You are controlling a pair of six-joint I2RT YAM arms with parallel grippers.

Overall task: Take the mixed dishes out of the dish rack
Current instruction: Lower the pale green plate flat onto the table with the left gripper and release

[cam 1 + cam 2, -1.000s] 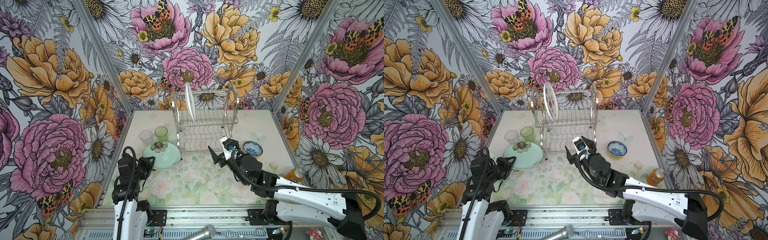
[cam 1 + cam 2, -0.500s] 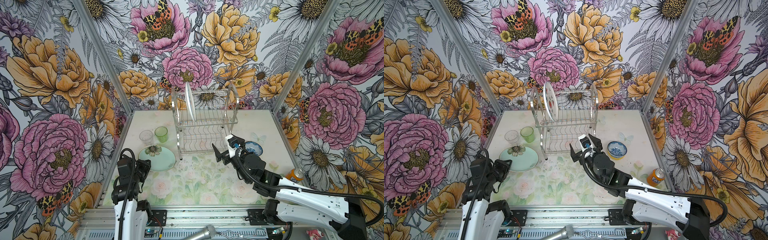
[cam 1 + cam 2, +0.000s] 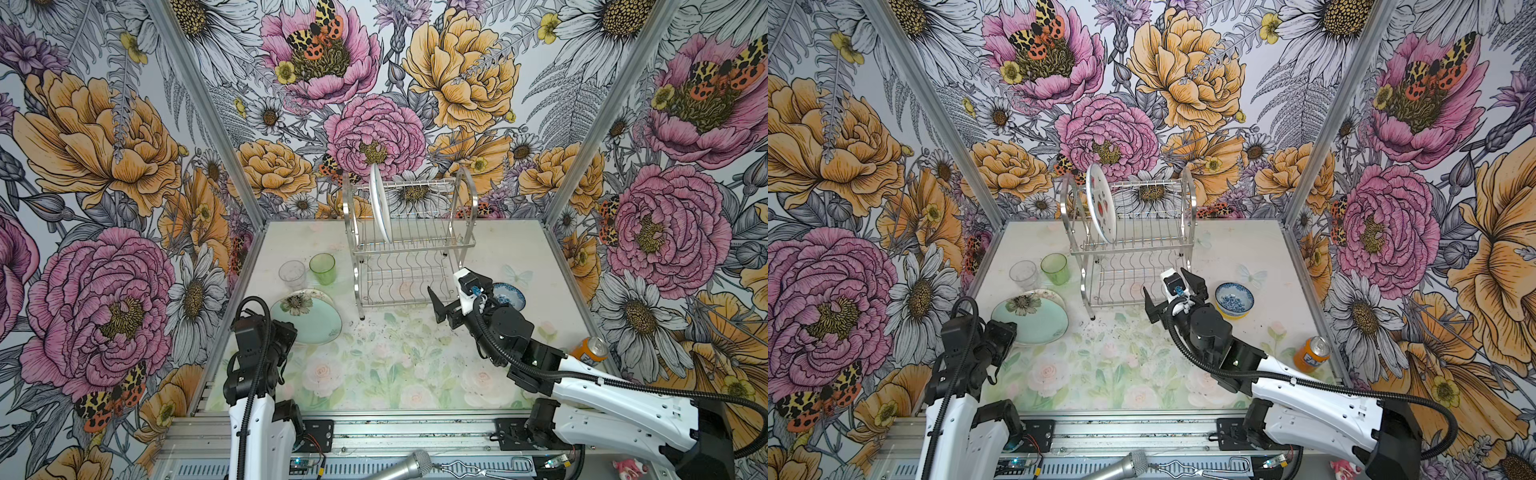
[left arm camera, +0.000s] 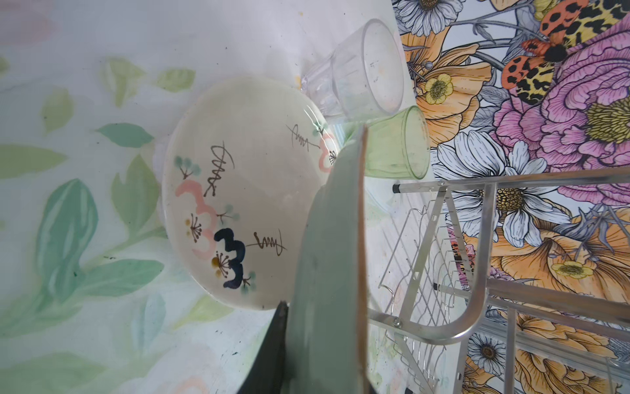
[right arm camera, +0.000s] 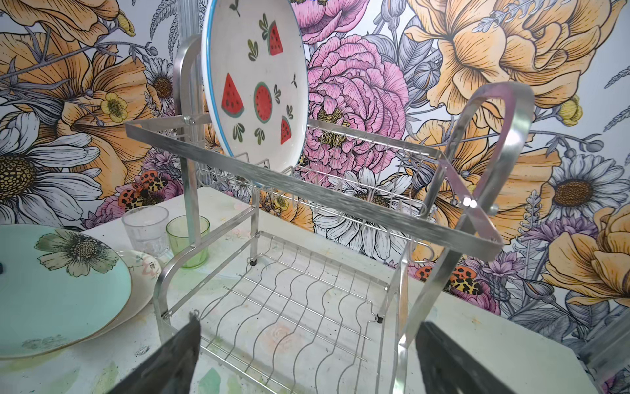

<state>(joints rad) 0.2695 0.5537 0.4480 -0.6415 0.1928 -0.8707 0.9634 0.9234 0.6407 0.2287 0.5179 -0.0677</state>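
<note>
- Taking the table (image 3: 374, 374) as a dial with 12 o'clock at the far wall, a microphone (image 3: 1121, 467) lies on the front rail at 6 o'clock, off the tabletop.
- An orange soda can (image 3: 1312, 353) stands upright at 4 o'clock, near the right edge.
- At 8 o'clock the left gripper (image 3: 1008, 332) is clamped on the near rim of the pale green plate (image 3: 309, 322); the left wrist view shows that rim running in between the jaws.
- This plate is held tilted over the cream plate (image 4: 238, 191), which lies flat at 9 o'clock. I cannot tell whether the two touch.
- The right gripper (image 5: 308, 324) hovers just right of centre, at about 2 o'clock, jaws spread wide and holding nothing, facing the lower tier of the dish rack (image 3: 411, 249).
- Just beside it at 3 o'clock sits the blue-and-white bowl (image 3: 1234, 300), with a sliver of the yellow bowl (image 3: 1235, 317) under its near side.
- At 10 o'clock the clear glass (image 3: 292, 272) and green tumbler (image 3: 323, 268) stand upright side by side.
- The rack stands at 12 o'clock, with its lower tier bare.
- The watermelon plate (image 5: 259, 95) stands on edge at the left end of the upper tier.
</note>
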